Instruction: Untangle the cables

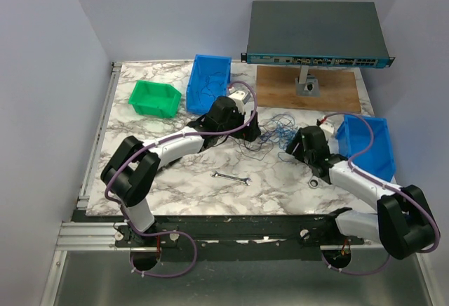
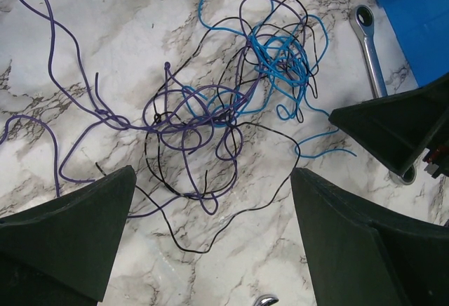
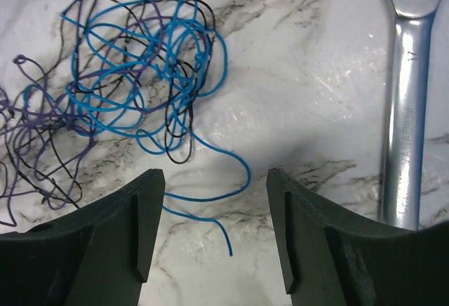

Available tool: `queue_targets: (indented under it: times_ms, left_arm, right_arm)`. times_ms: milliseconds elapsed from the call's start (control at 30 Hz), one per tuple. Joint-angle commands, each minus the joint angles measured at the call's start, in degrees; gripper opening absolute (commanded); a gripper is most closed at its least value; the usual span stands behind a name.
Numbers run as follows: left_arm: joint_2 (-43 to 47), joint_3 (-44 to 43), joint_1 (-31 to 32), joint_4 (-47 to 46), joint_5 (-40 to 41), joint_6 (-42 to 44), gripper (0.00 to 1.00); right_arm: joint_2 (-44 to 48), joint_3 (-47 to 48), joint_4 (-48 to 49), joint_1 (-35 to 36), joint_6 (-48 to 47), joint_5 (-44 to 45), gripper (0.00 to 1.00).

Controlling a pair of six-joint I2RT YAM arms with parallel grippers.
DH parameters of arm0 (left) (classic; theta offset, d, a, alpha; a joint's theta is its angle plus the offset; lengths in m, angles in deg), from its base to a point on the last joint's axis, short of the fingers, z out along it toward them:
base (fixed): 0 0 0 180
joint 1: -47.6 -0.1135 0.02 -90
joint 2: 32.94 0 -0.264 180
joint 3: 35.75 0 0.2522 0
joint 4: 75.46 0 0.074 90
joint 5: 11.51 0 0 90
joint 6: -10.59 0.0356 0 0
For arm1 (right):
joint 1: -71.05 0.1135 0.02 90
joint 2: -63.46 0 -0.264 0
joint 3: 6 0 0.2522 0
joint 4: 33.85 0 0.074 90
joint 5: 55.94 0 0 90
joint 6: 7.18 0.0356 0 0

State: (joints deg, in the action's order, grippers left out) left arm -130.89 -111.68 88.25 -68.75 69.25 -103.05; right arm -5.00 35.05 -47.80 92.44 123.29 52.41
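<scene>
Just in front of the wooden board [image 1: 309, 90], on its near side, the cables [image 1: 270, 132] are lying on the marble table [image 1: 182, 180] as one loose knot of thin blue, black and purple wires. The knot is stretching sideways along the board's near edge, with the blue loops gathering toward the board's right end and the purple loops spreading toward its left end. Black wire is running through both parts. One free blue end [image 3: 210, 204] is trailing out of the knot, away from the board. It is lying on the table just between the fingers of the right gripper [image 3: 215, 176], which is hovering partly open and holding nothing. In my judgement the coming move is depending on this relation: the right arm is the nearer one to the blue end, and the end is pointing almost straight into its open jaws. It would need only to lower and close, then pull away from the knot. The left gripper [image 2: 212, 176] is waiting near the board's left end with its jaws spread wide and empty, and the purple and black loops are lying just ahead of its fingertips. A silver ratchet wrench [image 3: 407, 109] is lying flat beside the right gripper, apart from the wires.
</scene>
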Motion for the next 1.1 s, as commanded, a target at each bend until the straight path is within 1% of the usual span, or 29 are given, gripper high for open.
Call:
queue_targets:
  times_ms: [0,233,300,333,367,433,533,567,700,833,867,900,933,967,1000,1033,1067]
  left_arm:
    - [1.92,0.81,0.32,-0.5,0.38,0.08,0.95]
    - [2.67,1.34,0.36,-0.33,1.41,0.52,0.95]
    - [2.79,1.36,0.38,-0.38,1.41,0.65,0.95]
    - [2.87,1.35,0.32,-0.19,1.55,0.85,0.95]
    - [2.98,1.39,0.38,0.04,2.01,1.0,0.95]
    - [3.34,1.42,0.34,0.24,2.51,1.22,0.95]
    - [3.69,1.42,0.32,0.17,2.26,1.23,0.95]
    - [3.66,1.57,0.32,0.19,2.28,1.23,0.95]
    - [3.91,1.62,0.36,-0.03,2.71,1.38,0.95]
    - [4.24,2.61,0.34,-1.73,0.76,1.36,0.95]
    - [4.35,2.76,0.38,-2.06,0.67,1.4,0.95]
    - [4.35,2.76,0.33,-2.18,0.59,1.48,0.95]
    - [4.5,2.76,0.32,-2.19,0.66,1.48,0.95]
    - [4.49,2.76,0.34,-2.1,0.64,1.49,0.95]
    - [4.57,2.82,0.31,-2.16,0.63,1.49,0.95]
    - [4.61,2.99,0.36,-2.24,0.56,1.49,0.95]
    - [4.68,3.1,0.4,-2.35,0.54,1.49,0.95]
  right_arm:
    - [-2.02,2.71,-9.2,0.31,1.63,1.69,0.66]
    - [-10.16,6.94,-8.22,0.62,1.21,0.7,0.65]
    - [-12.59,8.01,-8.67,1.11,2.1,-0.37,0.62]
    - [-13.08,8.04,-8.77,1.62,2.77,-0.75,0.55]
    - [-13.07,7.82,-8.54,2.47,3.29,-0.8,0.51]
    - [-12.05,7.12,-7.82,3.68,3.67,-1.47,0.34]
    - [-9.57,7.95,-9.63,4.38,4.04,-2.18,0.05]
    - [-8.62,8.33,-10.8,4.53,4.17,-2.5,0.01]
    - [-3.66,10.71,-12.79,4.67,2.37,-7.6,0.01]
    - [-0.14,14.71,-16.53,4.89,1.45,-11.97,0.01]
    - [0.35,15.52,-17.62,4.88,1.44,-12.28,0.02]
    - [1.02,16.3,-18.48,4.86,1.82,-11.86,0.09]
    - [1.33,16.76,-19.23,4.87,1.89,-10.81,0.21]
    - [1.52,16.98,-20.03,4.85,2.68,-9.07,0.44]
    - [1.58,17.09,-21.48,4.89,4.01,-6.27,0.69]
    - [1.69,16.74,-22.48,4.89,5.63,-4.54,0.83]
    - [1.83,16.15,-22.89,4.87,8.23,-2.5,0.9]
